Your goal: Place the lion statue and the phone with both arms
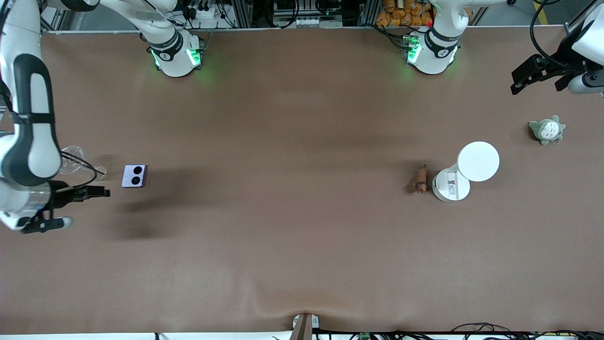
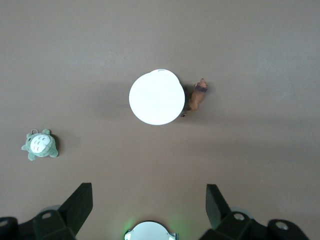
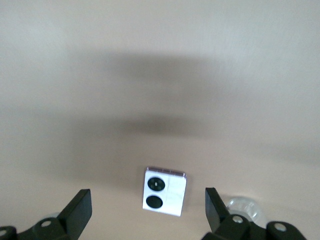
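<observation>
Both grippers stand wide and empty. Right gripper (image 1: 71, 208) hangs beside the phone (image 1: 134, 176), which lies flat near a glass (image 1: 73, 159): a careless swing could clip either. Lion statue (image 1: 421, 179) stands touching the white lamp (image 1: 465, 172), easily toppled. Left gripper (image 1: 538, 75) waits over the table's end.

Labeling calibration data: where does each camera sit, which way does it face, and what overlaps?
Front: high across the table, facing both bases; left gripper and right gripper open, left arm waiting, right arm moving.
Left wrist: looks down on the white round-topped stand, the tiny reddish-brown lion statue and the grey-green plush; own fingers show.
Right wrist: looks down on the square lavender phone.
Shared: front also shows all four.
</observation>
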Available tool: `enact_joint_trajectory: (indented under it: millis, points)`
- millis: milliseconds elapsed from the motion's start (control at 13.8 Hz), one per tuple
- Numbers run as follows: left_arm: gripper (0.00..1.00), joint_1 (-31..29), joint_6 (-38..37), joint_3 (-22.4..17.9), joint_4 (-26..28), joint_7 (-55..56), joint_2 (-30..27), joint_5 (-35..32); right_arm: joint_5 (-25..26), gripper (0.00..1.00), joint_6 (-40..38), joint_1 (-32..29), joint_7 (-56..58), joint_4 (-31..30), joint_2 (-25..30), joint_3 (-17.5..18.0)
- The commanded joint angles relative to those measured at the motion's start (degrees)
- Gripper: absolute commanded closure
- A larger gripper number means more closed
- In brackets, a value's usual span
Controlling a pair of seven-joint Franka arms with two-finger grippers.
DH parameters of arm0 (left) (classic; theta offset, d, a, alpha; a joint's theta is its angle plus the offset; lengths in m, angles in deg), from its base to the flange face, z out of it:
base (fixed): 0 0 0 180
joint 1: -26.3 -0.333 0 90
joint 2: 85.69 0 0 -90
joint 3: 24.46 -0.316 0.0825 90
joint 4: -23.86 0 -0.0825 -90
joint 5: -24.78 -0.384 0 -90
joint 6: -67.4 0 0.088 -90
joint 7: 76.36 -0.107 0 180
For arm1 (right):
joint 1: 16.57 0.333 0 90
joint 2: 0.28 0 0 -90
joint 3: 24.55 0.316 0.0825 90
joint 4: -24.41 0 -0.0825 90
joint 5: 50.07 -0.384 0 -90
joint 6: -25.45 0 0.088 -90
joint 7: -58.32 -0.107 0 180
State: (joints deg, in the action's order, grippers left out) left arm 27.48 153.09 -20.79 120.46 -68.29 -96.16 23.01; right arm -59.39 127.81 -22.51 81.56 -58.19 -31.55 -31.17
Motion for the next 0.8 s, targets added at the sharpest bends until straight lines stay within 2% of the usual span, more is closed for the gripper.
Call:
enact_joint_trajectory:
  millis: [0, 217, 507, 725]
  points:
    - [0.0, -0.22, 0.54, 0.19, -0.09, -0.77, -0.24, -0.87, 1.05, 0.0, -2.15, 0.58, -0.47, 6.03, -0.37, 0.12]
    - [0.0, -0.31, 0.89, -0.07, -0.09, -0.77, -0.24, -0.43, 1.75, 0.0, -11.09, 0.75, -3.8, 15.69, -0.72, 0.2]
    - [0.0, -0.31, 0.98, -0.07, -0.09, -0.86, -0.24, -0.25, 5.26, 0.0, -17.0, 2.86, -7.16, 18.61, 2.78, 0.03]
    - [0.0, -0.31, 1.06, -0.07, -0.01, -0.86, -0.16, -0.25, 6.68, 0.0, -17.19, 3.65, -7.07, 18.44, 7.35, 0.47]
